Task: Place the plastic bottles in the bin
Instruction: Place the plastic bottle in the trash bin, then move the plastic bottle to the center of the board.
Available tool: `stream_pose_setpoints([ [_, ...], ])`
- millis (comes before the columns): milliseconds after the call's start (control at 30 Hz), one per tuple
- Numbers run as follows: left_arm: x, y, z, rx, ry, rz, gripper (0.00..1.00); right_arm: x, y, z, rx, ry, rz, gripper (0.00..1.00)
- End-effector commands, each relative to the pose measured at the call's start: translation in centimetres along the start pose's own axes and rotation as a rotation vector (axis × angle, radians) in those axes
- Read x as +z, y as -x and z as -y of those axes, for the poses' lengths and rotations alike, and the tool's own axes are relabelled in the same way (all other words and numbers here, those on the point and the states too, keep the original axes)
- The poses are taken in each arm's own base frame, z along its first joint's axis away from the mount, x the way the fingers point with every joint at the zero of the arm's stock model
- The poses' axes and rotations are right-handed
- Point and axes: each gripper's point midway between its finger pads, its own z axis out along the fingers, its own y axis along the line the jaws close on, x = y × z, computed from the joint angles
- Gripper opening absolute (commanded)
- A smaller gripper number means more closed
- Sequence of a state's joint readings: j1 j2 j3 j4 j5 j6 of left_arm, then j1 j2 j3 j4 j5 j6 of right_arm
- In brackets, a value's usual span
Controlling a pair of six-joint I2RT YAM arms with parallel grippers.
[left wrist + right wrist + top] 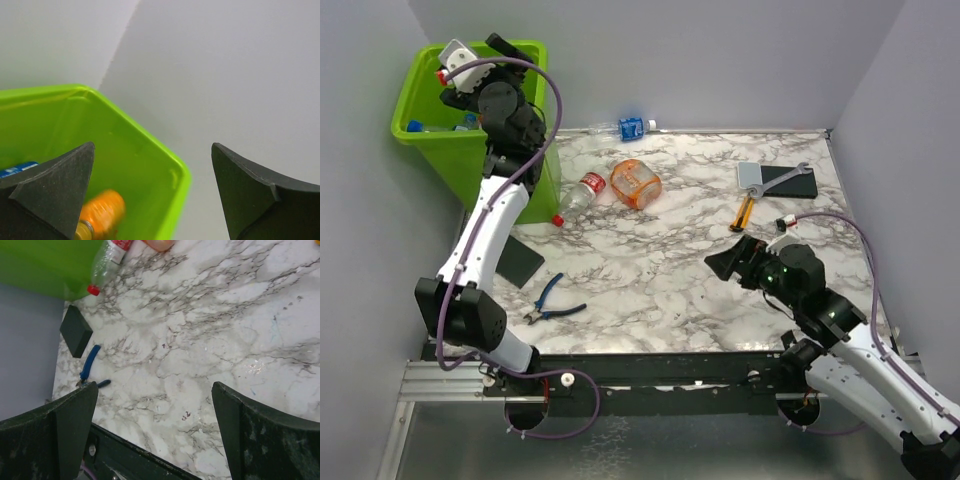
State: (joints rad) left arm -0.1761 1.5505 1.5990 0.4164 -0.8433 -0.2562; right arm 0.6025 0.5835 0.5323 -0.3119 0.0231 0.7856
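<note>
The tall lime-green plastic bin [420, 135] stands at the far left corner of the marble counter [650, 275]. It holds blue-capped bottles [417, 126] and a blurred orange bottle [102, 210]. The left tool [152, 150] hangs over its mouth, spread wide and empty. A clear red-labelled bottle [582, 190] lies just beside the bin's wall, near a squat orange bottle [636, 184]. A clear blue-labelled bottle [625, 127] lies at the far edge. The right tool [154, 390], also wide and empty, hovers near the right edge. Blue-handled pliers [552, 300] lie toward the near left corner.
</note>
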Motion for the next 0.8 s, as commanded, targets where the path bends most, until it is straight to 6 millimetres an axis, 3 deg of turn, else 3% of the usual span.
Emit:
stream_pose_setpoints([
  [0, -5.8, 5.2, 5.8, -0.030, -0.175, -0.013, 0.99, 0.5, 1.2, 1.3, 0.005, -0.146, 0.004, 1.00],
  [133, -13.3, 3.1, 10.4, 0.039, -0.395, -0.137, 0.99, 1.6, 0.2, 1.1, -0.004, -0.142, -0.059, 1.00],
  [333, -23.4, -1.8, 11.5, 0.244, -0.686, -0.319, 0.99, 2.4, -0.7, 2.4, 0.017, -0.134, -0.025, 1.00],
  [467, -28.8, -6.2, 9.5, 0.372, -0.865, -0.479, 0.99, 2.6, -1.2, 3.3, 0.002, -0.145, -0.014, 1.00],
  [633, -32.7, -11.1, 4.5, 0.422, -0.942, -0.623, 0.99, 2.9, -2.7, 5.3, 0.007, -0.203, -0.039, 1.00],
  [767, -35.9, -13.2, 3.2, 0.402, -1.052, -0.716, 0.99, 3.3, -4.7, 6.3, 0.031, -0.203, -0.087, 0.99],
])
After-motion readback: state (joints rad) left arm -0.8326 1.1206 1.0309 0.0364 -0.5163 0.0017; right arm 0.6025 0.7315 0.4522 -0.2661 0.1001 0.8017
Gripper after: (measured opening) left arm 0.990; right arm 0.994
